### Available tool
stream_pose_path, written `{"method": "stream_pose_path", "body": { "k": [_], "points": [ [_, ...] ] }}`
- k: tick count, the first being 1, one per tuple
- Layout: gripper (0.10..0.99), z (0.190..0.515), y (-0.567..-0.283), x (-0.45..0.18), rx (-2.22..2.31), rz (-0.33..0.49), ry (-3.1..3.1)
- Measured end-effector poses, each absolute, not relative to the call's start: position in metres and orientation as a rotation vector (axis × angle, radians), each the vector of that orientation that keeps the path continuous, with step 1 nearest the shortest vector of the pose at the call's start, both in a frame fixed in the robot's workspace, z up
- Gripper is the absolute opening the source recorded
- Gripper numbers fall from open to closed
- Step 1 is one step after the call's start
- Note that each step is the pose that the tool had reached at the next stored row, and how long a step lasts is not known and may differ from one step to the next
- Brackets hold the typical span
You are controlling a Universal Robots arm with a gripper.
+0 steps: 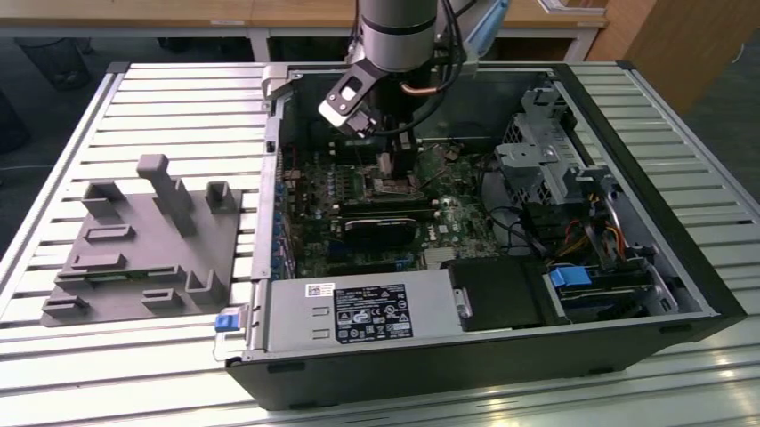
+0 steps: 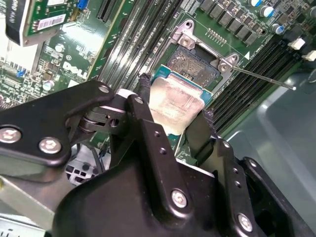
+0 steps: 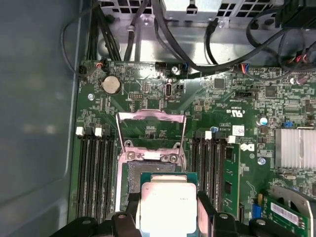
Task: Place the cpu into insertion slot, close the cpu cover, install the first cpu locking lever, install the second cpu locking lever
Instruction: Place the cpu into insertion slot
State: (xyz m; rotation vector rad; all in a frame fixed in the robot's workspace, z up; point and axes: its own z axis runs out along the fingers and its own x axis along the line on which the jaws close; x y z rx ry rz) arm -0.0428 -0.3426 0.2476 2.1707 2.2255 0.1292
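My gripper (image 2: 175, 101) is shut on the cpu (image 2: 173, 106), a silver-topped square chip with a green rim, pinched between two black fingers (image 2: 143, 108). The chip hangs tilted just over the insertion slot (image 2: 195, 64), overlapping one side of its dark centre. In the first wrist view the cpu (image 3: 168, 205) sits between the gripper (image 3: 168, 210) fingers, at the edge of the slot (image 3: 132, 173). The cpu cover (image 3: 150, 115) stands swung up and open beyond the slot. A thin locking lever (image 2: 261, 79) sticks out, unlatched. In the exterior view the gripper (image 1: 390, 169) reaches down into the case over the slot (image 1: 392, 188).
Long black memory slots (image 3: 94, 168) flank the socket on both sides. A black card (image 1: 380, 229) lies across the board below it. Cables (image 3: 197, 44) run along the case wall (image 1: 279, 151). A grey fixture (image 1: 142, 245) sits on the slatted table at the exterior view's left.
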Motion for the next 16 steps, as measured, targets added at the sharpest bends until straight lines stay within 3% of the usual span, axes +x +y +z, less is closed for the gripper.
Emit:
{"method": "stream_pose_path", "body": {
  "k": [16],
  "points": [
    [0.537,0.2429,-0.3423,-0.0428,2.171,0.129,2.225]
  ]
}}
